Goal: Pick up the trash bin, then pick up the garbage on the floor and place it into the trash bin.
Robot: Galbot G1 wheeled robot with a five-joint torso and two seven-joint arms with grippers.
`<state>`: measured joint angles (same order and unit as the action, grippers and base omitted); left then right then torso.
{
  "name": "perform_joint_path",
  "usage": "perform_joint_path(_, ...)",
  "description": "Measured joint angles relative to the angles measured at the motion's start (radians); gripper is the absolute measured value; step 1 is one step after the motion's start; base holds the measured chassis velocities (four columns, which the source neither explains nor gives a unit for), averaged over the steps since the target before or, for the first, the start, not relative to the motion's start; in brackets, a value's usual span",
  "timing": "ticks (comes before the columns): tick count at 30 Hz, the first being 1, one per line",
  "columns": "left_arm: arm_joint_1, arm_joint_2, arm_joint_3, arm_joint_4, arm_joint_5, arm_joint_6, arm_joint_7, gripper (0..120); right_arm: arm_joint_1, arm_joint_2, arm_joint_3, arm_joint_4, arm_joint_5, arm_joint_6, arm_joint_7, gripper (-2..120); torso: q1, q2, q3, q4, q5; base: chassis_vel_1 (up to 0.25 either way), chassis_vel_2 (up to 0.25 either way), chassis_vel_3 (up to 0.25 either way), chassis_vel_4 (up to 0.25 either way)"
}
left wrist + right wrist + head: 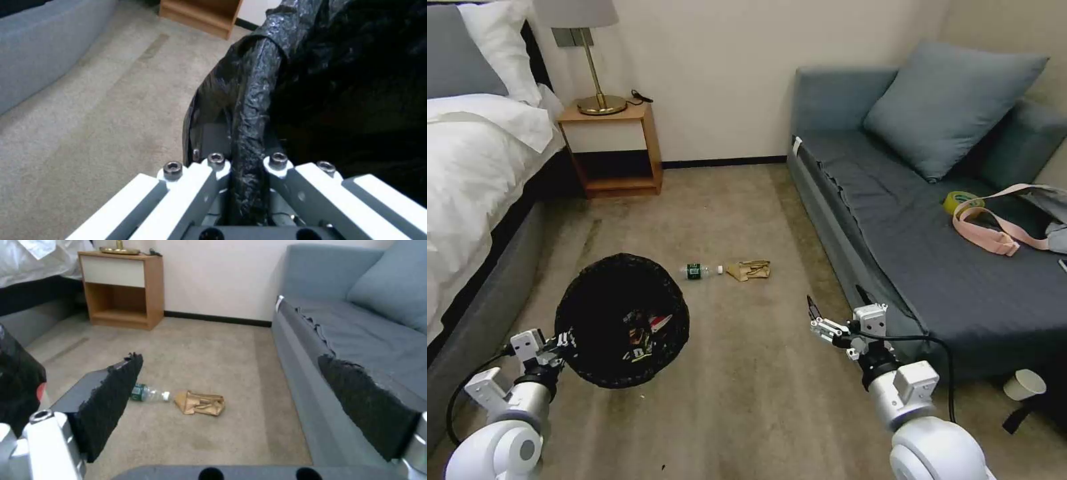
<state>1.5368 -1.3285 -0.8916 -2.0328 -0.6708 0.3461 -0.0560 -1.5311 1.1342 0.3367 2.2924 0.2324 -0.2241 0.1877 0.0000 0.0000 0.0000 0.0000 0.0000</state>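
Left gripper [564,343], lower left, clamped on trash bin [622,320] rim; right gripper [820,320], fingers apart, is nearer bottle [699,271] & paper bag [750,270], end-to-end at frame ctr, up-left of it.

From where I stand I count one trash bin [622,320], with a few wrappers [647,333] in it, too jumbled to number. On the floor [747,373] lie two pieces of garbage: one bottle [699,271] and one crumpled paper bag [750,270]. There are two claws, the left claw [564,343] and the right claw [816,319]. One nightstand [614,150], one lamp [590,53], one sofa [934,220], one sofa cushion [950,100], one bed [474,173], one paper cup [1025,385].
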Motion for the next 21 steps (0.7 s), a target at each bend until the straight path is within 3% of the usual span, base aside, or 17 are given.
perform_joint_path(9, -0.009, 0.001, -0.015, 0.011, -0.010, -0.001, -0.002, 1, 0.015, 0.002, -0.007, -0.011, 0.004, 0.001, -0.005, 100, 0.000, 0.000, 0.000, 0.0000, 0.0000, 0.000, 0.000, 0.000, 0.000)
perform_joint_path(21, -0.011, 0.004, -0.031, 0.012, -0.020, -0.001, -0.007, 1, 0.034, -0.011, -0.014, -0.022, 0.015, 0.004, -0.013, 100, 0.000, 0.000, 0.000, 0.0000, 0.0000, -0.060, 0.073, 0.076, -0.060)
